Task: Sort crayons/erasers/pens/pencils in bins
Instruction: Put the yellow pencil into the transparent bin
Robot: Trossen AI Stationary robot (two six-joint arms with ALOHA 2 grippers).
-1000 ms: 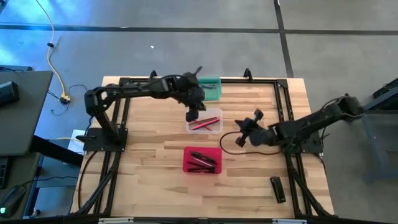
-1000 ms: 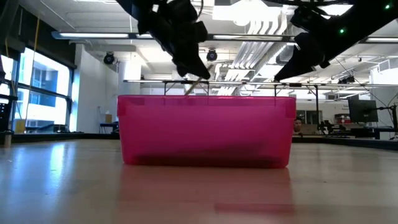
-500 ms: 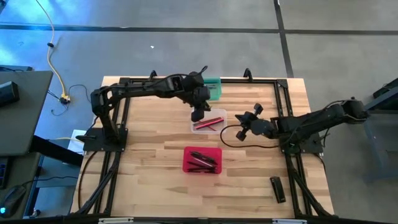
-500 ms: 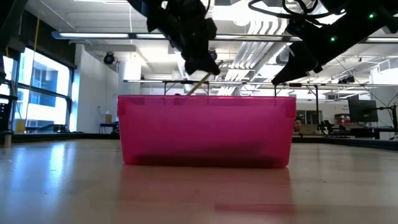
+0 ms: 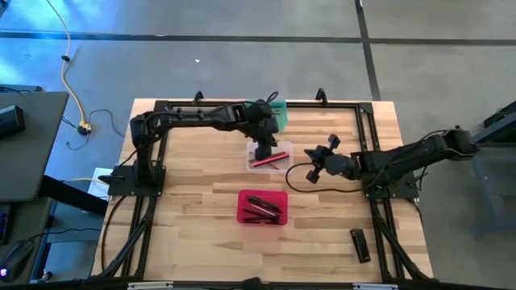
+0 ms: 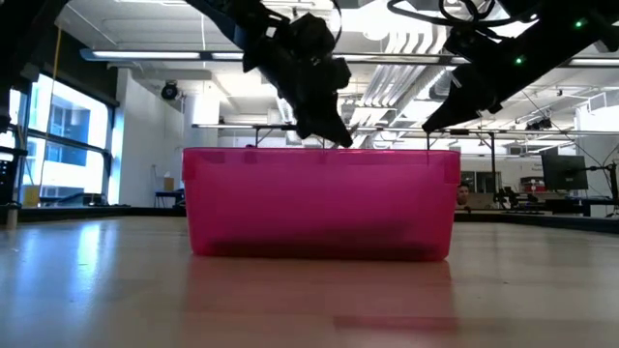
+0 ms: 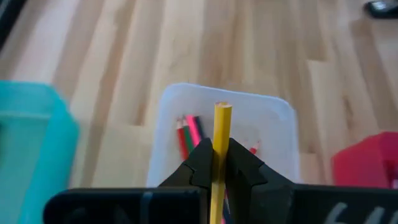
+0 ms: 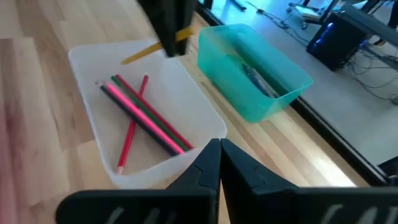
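We see the left hand [image 5: 264,150] poised over the clear bin [image 5: 269,157] near the middle of the bench [image 5: 193,209], its fingers [image 7: 196,163] clenched on a yellow pencil [image 7: 221,146] that sticks out past the fingertips above the bin's open top. Inside that clear bin lie several pencils [image 8: 144,114] in red, pink and green, crossing one another on its floor. Just beyond the clear bin, at the far edge of the bench, stands the teal bin [image 5: 276,113] with something dark lying in it. Nearer to us, apart from the other two, sits the red bin [image 5: 262,207], holding dark pens [image 5: 264,208]. The right hand [image 5: 316,165] hangs to the right of the clear bin, a short way off, its fingers [image 8: 208,168] closed together on nothing and pointed toward the clear and teal bins. A small dark object [image 5: 359,244] lies on the bench's near right corner.
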